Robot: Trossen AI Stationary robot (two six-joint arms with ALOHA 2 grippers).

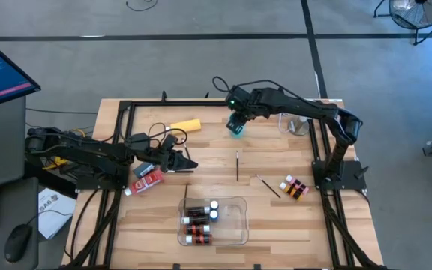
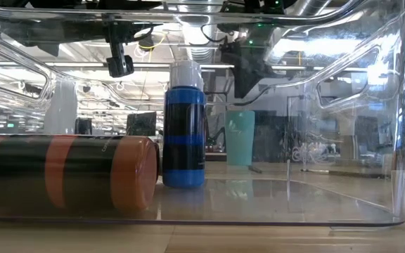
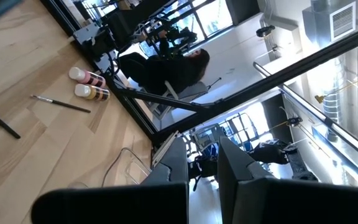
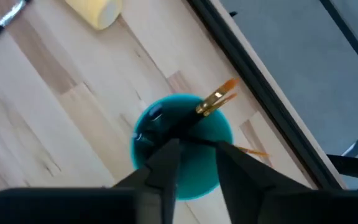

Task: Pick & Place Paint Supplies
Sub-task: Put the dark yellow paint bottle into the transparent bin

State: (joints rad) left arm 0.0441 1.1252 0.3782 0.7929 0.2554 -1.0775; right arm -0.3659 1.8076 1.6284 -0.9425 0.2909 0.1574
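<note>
Stowed: several small white-capped paint bottles (image 1: pixel 199 217) in the clear rectangular plastic tray (image 1: pixel 240 225); dark-handled, orange-bristled brushes (image 4: pixel 209 106) in the teal cup (image 4: pixel 188 149), the right hand (image 4: pixel 194 152) above, fingers narrowly parted. Outstanding on the desk (image 1: pixel 276 232): several thin brushes (image 1: pixel 238 165), two small bottles (image 1: pixel 294 187), one red tube, one blue-grey tube, yellow bottle (image 1: pixel 185 125); left hand (image 1: pixel 188 163) shut, empty.

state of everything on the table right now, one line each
right gripper: over the teal cup, fingers parted
left gripper: shut, empty
teal cup: upright, brushes in it
clear tray: holds bottles
yellow bottle: lying down
several loose brushes: flat on the table
</note>
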